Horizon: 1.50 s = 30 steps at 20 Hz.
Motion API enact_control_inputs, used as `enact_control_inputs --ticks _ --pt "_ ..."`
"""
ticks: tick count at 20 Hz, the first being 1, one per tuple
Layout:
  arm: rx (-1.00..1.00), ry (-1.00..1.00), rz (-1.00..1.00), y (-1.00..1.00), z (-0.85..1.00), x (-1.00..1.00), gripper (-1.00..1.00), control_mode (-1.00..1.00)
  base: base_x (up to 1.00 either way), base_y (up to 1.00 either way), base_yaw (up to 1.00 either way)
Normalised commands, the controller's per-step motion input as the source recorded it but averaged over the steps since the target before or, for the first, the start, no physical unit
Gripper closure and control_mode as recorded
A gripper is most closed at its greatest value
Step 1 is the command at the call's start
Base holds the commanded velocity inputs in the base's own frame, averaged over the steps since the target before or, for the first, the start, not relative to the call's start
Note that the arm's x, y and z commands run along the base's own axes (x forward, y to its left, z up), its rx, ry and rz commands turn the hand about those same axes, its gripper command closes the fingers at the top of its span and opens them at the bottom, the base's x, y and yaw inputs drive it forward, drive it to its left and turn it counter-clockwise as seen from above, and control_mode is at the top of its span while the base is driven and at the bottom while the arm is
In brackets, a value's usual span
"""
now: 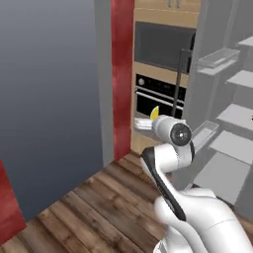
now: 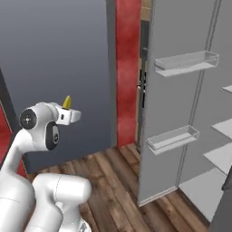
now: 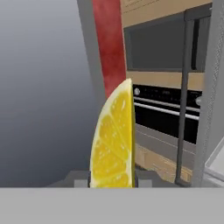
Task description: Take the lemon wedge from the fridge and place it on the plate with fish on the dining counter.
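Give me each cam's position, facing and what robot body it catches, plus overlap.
Left base view: behind the arm on its left, facing the open fridge and a black oven; the white arm rises lower right.
Right base view: behind on its right, facing the fridge door's shelves; the arm rises lower left.
Hand view: on the hand, looking along the gripper toward the oven; jaws closed on the lemon wedge.
Shared: all three show the wedge and the red wall.

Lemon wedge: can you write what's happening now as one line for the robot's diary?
phase: carrying | gripper: shut on lemon wedge | fridge: door open, shelves bare in view | arm: raised over wood floor
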Motion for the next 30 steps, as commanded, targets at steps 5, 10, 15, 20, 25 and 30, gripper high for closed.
enact_control_inputs --ticks 5,10,15,20,25,30 --pt "0.00 0.00 0.00 0.00 0.00 0.00 1.00 1.00 -0.57 0.00 0.60" --pt "0.00 0.00 0.00 0.00 0.00 0.00 1.00 1.00 -0.06 0.07 0.84" --pt "0.00 0.00 0.00 0.00 0.00 0.00 1.00 1.00 0.00 0.15 0.91" --pt "0.00 0.00 0.00 0.00 0.00 0.00 1.00 1.00 0.00 0.14 0.92" --pt "0.00 0.00 0.00 0.00 0.00 0.00 1.00 1.00 0.00 0.14 0.93" --pt "0.00 0.00 0.00 0.00 0.00 0.00 1.00 1.00 0.00 0.13 0.92"
